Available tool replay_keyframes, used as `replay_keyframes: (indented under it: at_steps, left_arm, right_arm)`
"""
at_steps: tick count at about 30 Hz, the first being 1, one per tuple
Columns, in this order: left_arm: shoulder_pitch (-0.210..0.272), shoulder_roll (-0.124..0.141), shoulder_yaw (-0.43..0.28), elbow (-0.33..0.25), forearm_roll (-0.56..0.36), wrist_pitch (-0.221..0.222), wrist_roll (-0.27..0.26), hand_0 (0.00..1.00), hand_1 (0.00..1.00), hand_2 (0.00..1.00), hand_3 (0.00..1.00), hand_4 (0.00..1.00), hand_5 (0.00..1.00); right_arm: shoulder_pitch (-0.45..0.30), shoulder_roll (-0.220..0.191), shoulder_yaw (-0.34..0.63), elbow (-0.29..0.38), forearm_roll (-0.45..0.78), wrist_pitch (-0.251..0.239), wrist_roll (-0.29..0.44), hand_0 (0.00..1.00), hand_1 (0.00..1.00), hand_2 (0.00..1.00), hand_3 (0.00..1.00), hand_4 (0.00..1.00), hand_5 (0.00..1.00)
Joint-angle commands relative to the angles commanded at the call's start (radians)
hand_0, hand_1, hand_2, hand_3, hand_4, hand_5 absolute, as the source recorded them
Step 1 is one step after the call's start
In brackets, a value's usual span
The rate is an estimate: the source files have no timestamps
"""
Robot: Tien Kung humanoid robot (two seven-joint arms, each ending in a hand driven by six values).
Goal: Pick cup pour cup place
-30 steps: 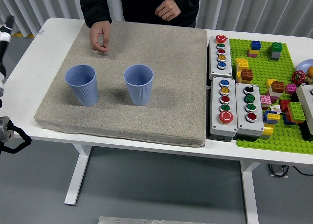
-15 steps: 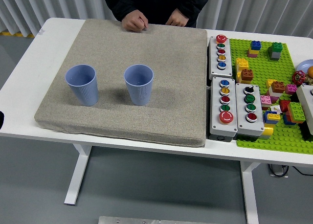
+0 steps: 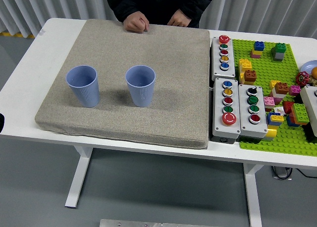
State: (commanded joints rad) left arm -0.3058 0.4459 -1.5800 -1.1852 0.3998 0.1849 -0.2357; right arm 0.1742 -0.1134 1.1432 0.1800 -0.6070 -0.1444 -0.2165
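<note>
Head view: we see two ribbed pale-blue plastic cups, left (image 3: 82,85) and right (image 3: 140,85), upright and apart on the beige fabric mat (image 3: 163,113) covering the white table (image 3: 29,63). Neither robot hand is visible, so we cannot tell their state. A person's loosely curled hands (image 3: 136,22) rest at the mat's far edge.

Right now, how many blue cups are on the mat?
2. The left cup stands near the mat's left edge; the right cup is beside it, toward the middle. Both upright.
</note>
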Motion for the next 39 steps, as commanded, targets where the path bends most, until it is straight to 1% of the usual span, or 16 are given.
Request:
replay_keyframes:
  at_steps: [8,9,17,31,38,39]
  left_arm:
    - [0.001,-0.002,-0.008,-0.006,-0.011,-0.007,-0.006,0.774,0.766,0.866,0.879,0.869,0.998]
    - [0.000,-0.001,-0.009,-0.007,-0.010,-0.007,-0.006,0.772,0.765,0.865,0.889,0.844,0.998]
    - [-0.002,-0.003,-0.012,-0.008,-0.014,-0.013,-0.012,0.772,0.765,0.865,0.894,0.831,0.998]
    - [0.000,-0.003,-0.018,-0.010,0.002,-0.006,-0.011,0.772,0.765,0.867,0.895,0.838,0.998]
    - [0.002,-0.003,-0.012,-0.014,0.000,-0.010,-0.013,0.772,0.765,0.867,0.899,0.827,0.998]
    - [0.003,-0.003,-0.011,-0.014,0.000,-0.011,-0.013,0.771,0.764,0.865,0.900,0.769,0.998]
  right_arm:
    - [0.003,0.000,0.003,0.000,-0.001,0.000,0.000,0.721,0.686,0.735,0.699,0.324,0.296]
    - [0.003,0.000,0.003,0.000,-0.001,0.000,0.000,0.721,0.687,0.734,0.699,0.325,0.297]
    - [0.004,0.000,0.001,0.000,0.003,0.000,0.001,0.721,0.686,0.734,0.699,0.324,0.298]
    - [0.003,0.002,0.006,0.000,0.001,-0.002,0.002,0.721,0.686,0.734,0.699,0.324,0.299]
    - [-0.001,0.003,0.002,0.000,0.004,-0.003,0.002,0.721,0.687,0.734,0.699,0.325,0.299]
    - [-0.001,0.003,0.001,0.000,0.004,-0.003,0.001,0.721,0.687,0.735,0.699,0.324,0.299]
